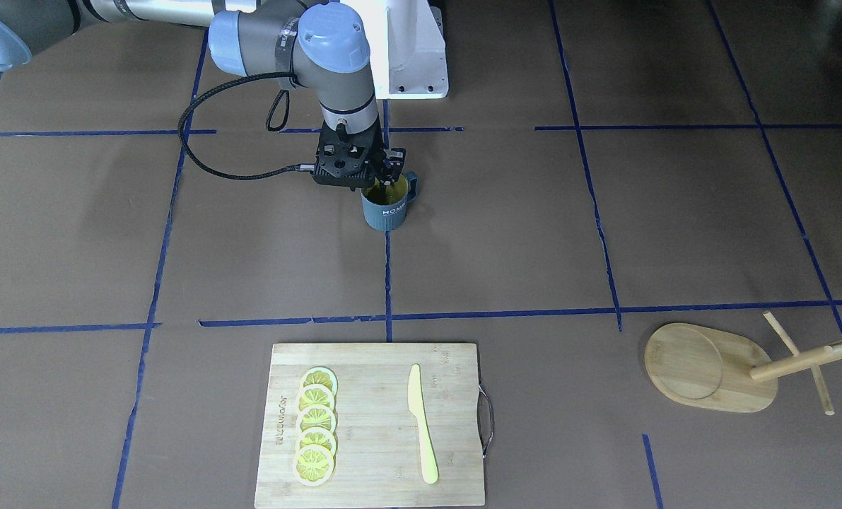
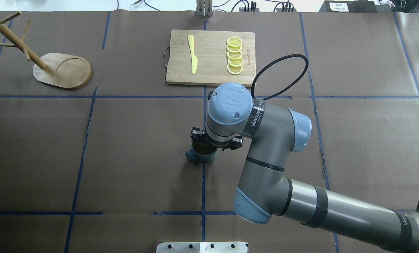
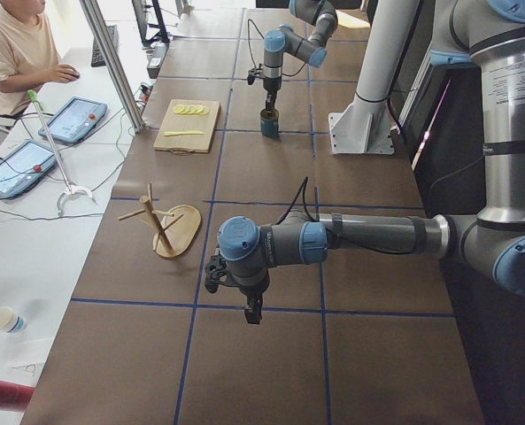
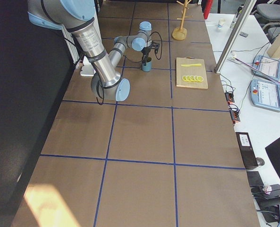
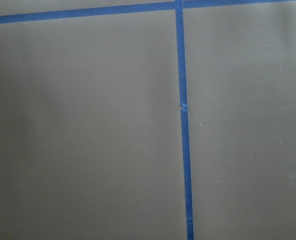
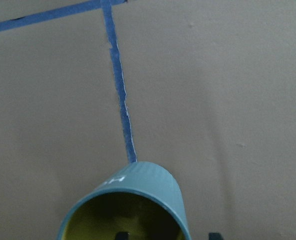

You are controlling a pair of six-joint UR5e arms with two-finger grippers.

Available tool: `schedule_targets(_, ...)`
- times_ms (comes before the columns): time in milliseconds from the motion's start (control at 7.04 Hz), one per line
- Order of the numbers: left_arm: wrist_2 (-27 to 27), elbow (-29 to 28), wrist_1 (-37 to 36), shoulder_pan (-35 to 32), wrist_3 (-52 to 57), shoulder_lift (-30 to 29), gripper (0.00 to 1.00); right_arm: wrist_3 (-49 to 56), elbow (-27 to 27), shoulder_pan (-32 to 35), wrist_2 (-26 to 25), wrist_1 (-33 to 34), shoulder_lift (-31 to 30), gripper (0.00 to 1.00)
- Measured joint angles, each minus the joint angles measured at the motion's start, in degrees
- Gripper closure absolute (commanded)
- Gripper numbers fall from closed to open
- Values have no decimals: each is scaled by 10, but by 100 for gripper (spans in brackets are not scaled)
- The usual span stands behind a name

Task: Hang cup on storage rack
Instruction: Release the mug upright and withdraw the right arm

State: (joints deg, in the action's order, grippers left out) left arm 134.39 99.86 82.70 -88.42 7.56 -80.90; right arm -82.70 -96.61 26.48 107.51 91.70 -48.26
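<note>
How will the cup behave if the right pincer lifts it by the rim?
The cup looks rigid, probably ceramic, so a rim grip by the right pincer might slip. Its handle sits off to one side, so it may tilt slightly once lifted. Standing upright, it seems unlikely to roll.

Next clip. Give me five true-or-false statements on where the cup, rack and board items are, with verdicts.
1. The cup stands upright on the table. True.
2. The cup hangs on the storage rack. False: its pegs are bare.
3. Five lemon slices lie on the cutting board. True.
4. The yellow knife lies on the bare table. False: it lies on the board beside the slices.
5. The right gripper is far from the cup. False: it is at the cup's mouth.
</note>
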Motion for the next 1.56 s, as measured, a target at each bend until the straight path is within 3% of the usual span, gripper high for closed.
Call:
schedule_targets(284,0,0,0,0,0,0,0,13,-48,19,6,38,-5,0)
schedule_targets(568,-1,2,0,0,0,1,0,104,-125,70,22,108,-41,0)
schedule_targets(995,-6,10,-1,0,2,1,0,382,-173,235,136,121,-185,0)
schedule_targets(1563,-5,10,10,0,-1,-19,0,779,-143,443,233,120,-389,0)
